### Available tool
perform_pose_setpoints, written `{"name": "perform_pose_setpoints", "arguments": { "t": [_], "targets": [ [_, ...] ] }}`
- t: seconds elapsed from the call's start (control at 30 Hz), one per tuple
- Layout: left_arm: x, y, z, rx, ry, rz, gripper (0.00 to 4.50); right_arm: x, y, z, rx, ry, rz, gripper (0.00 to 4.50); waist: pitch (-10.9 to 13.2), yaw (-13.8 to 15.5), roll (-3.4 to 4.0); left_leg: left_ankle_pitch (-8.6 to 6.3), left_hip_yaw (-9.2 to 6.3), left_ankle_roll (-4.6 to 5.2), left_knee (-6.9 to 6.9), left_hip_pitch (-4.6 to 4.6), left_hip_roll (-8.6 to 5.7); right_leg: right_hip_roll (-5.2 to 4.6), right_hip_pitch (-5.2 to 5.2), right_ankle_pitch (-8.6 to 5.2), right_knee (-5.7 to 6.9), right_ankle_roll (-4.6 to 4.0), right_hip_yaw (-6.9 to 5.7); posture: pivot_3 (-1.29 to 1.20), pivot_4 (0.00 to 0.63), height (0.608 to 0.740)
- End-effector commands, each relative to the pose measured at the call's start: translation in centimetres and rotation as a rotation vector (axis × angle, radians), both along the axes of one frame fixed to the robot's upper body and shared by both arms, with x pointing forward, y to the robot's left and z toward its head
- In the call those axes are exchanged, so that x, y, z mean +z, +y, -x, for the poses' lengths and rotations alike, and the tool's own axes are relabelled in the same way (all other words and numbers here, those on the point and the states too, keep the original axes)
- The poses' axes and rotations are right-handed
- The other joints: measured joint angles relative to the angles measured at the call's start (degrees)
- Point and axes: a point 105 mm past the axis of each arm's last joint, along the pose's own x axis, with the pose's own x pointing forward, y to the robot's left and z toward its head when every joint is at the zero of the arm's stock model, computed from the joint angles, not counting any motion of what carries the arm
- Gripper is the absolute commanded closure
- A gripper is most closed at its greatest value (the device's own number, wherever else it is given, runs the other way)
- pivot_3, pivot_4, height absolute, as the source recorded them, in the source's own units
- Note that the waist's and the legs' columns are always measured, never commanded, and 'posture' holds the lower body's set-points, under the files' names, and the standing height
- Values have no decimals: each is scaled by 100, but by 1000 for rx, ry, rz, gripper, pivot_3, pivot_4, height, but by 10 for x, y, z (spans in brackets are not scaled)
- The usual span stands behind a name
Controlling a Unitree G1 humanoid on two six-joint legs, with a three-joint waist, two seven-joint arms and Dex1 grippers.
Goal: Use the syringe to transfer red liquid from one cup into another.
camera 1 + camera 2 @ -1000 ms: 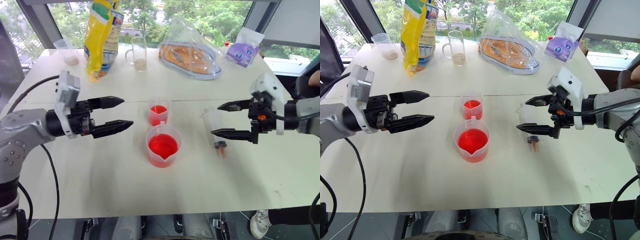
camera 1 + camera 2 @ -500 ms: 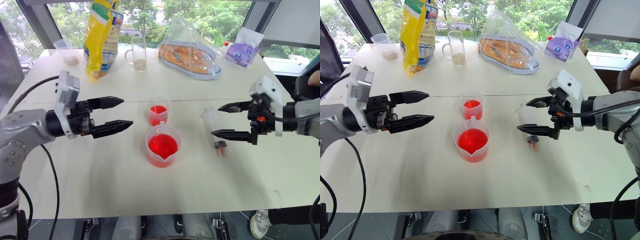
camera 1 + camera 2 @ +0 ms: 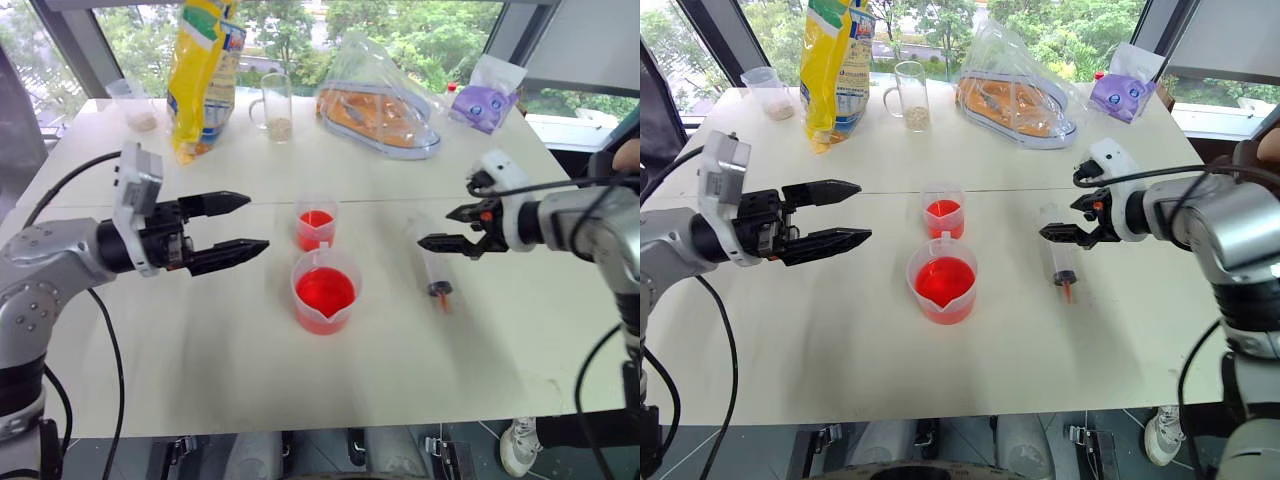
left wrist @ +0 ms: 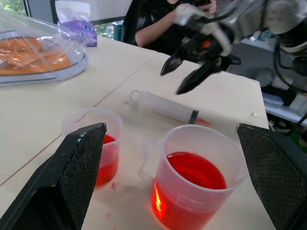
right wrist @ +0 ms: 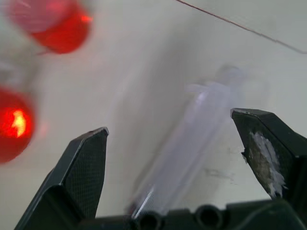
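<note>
Two open grippers, right gripper [image 3: 450,229] above syringe [image 3: 431,261] on table [image 3: 200,340]

No text on anything here is legible.

I am seeing bright daylight coming in through the windows [image 3: 420,25] behind the desk [image 3: 200,330], so the pale top is looking evenly lit and a little washed out. Shadows are lying soft and faint beneath the cups. The red liquid [image 3: 325,292] is glowing where light is passing through it, with a small glint showing in the left wrist view. The right wrist view is smearing badly: the syringe [image 5: 192,143] and the red cups are blurring into streaks. The head views are staying sharp, with slight bending near the edges.
</note>
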Motion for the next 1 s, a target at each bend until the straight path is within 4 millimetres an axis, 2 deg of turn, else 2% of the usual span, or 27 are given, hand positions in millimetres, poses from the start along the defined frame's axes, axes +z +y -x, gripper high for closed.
{"name": "perform_pose_setpoints", "arguments": {
  "t": [0.03, 0.33, 0.67, 0.77, 0.9, 0.93, 1.0],
  "targets": [
    [7, -3, 2, -12, -53, -11, 0, 0, -11, -8, -125, 46, 4, 46, 0, 7, 0, 0, 0, 0, 0, 0, -1, 0, 0, 3, 0, 6, 0, 0, 150, 740],
    [2, -7, 3, -18, -60, -6, 0, -21, 8, -9, -185, 224, -59, 46, 0, -15, 0, -2, -1, 4, -2, -1, 0, 2, -1, 9, 2, 15, -1, 0, 150, 740],
    [1, -9, 5, -14, -75, 5, 0, -47, 17, -16, -192, 271, -10, 46, 0, -13, -1, -2, -1, 4, -2, -1, -2, 1, 0, 9, 3, 16, -1, 0, 150, 740],
    [1, -9, 5, -11, -78, 8, 0, -52, 17, -17, -176, 258, 17, 851, -1, -23, -2, -2, -1, 4, -1, 0, -1, 2, 0, 9, 4, 16, -1, 0, 150, 740],
    [0, -10, 4, -10, -81, 5, 0, -60, 19, -19, -148, 239, 44, 2803, -4, -49, -6, -2, -1, 4, -1, 3, 1, 5, 0, 9, 5, 17, -1, 0, 150, 740],
    [1, -10, 4, -10, -82, 4, 0, -59, 20, -19, -142, 235, 44, 3068, -6, -52, -9, -2, -1, 4, -1, 5, 2, 6, 1, 10, 6, 17, -1, 0, 150, 740],
    [2, -9, 4, -10, -82, 2, 0, -57, 20, -19, -131, 218, 49, 3091, -6, -52, -11, -1, -1, 3, -1, 7, 4, 7, 3, 10, 6, 17, -1, 0, 150, 740]
  ]
}}
